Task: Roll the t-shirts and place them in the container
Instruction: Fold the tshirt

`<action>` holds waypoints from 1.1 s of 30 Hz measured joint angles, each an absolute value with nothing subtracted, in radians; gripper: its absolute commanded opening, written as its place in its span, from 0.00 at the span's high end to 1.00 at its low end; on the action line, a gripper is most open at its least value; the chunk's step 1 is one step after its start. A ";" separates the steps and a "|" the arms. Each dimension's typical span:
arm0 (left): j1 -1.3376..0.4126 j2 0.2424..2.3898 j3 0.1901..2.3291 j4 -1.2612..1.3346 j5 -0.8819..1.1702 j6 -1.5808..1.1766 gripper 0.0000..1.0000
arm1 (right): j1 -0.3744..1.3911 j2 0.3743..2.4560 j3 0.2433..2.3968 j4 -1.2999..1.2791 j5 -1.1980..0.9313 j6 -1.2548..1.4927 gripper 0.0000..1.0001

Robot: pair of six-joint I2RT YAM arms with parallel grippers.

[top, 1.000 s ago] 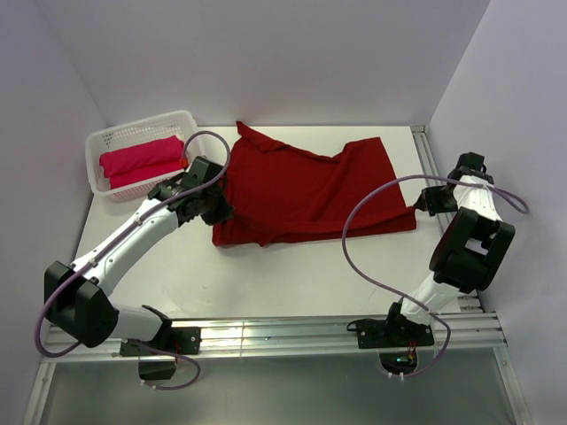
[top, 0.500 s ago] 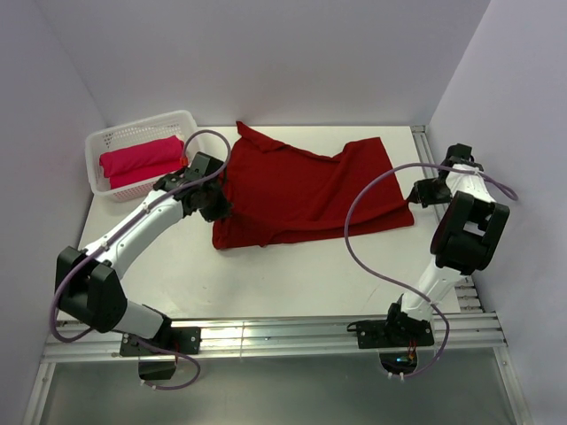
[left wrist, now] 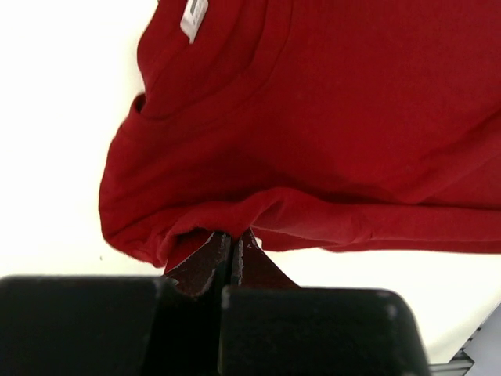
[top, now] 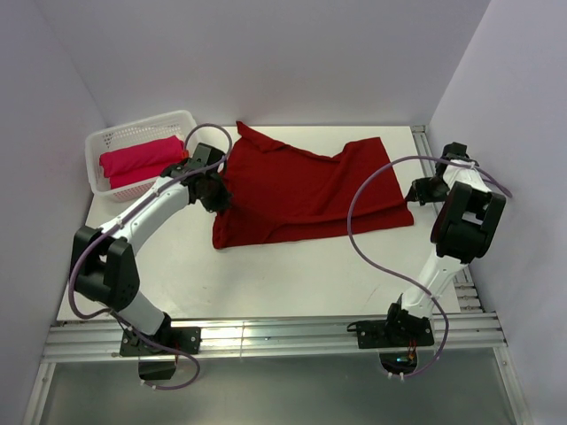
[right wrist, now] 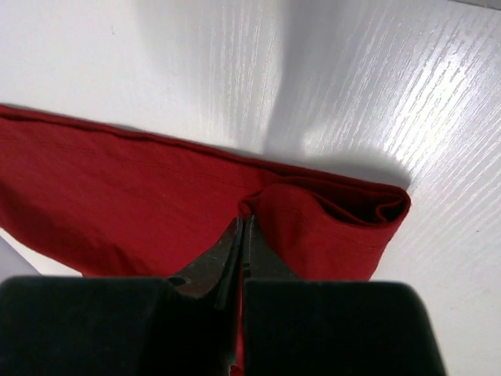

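Note:
The dark crimson t-shirt (top: 310, 190) lies spread across the middle of the table, with a fold along its near edge. My left gripper (top: 215, 189) is shut on the shirt's left edge; in the left wrist view its tips (left wrist: 232, 235) pinch a bunched fold of crimson cloth (left wrist: 329, 117) below the white neck label (left wrist: 193, 16). My right gripper (top: 416, 192) is shut on the right corner, and its tips (right wrist: 245, 223) bite a doubled-over flap of the shirt (right wrist: 117, 196). The brighter pinkish-red t-shirt (top: 142, 159) lies rolled in the basket.
The white lattice basket (top: 106, 137) stands at the back left corner, close to my left arm. Walls close in the table at the back and both sides. A metal rail (top: 443, 159) runs along the right edge, beside my right gripper.
Both grippers have moved a little toward the back of the table, still shut on the crimson shirt's edges. The left arm's elbow has swung to the right.

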State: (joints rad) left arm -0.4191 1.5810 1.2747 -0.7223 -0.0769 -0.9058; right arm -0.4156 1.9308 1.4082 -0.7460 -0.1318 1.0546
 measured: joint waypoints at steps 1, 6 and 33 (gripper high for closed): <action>-0.414 1.591 1.280 -0.718 -0.075 -0.903 1.00 | -0.415 1.935 1.411 -0.744 -0.131 1.055 1.00; -0.396 1.642 1.295 -0.696 -0.057 -0.892 0.98 | -0.413 1.964 1.430 -0.744 -0.128 1.058 0.96; -0.252 1.785 1.397 -0.642 0.107 -0.829 0.33 | -0.411 1.739 1.172 -0.592 -0.153 0.995 0.49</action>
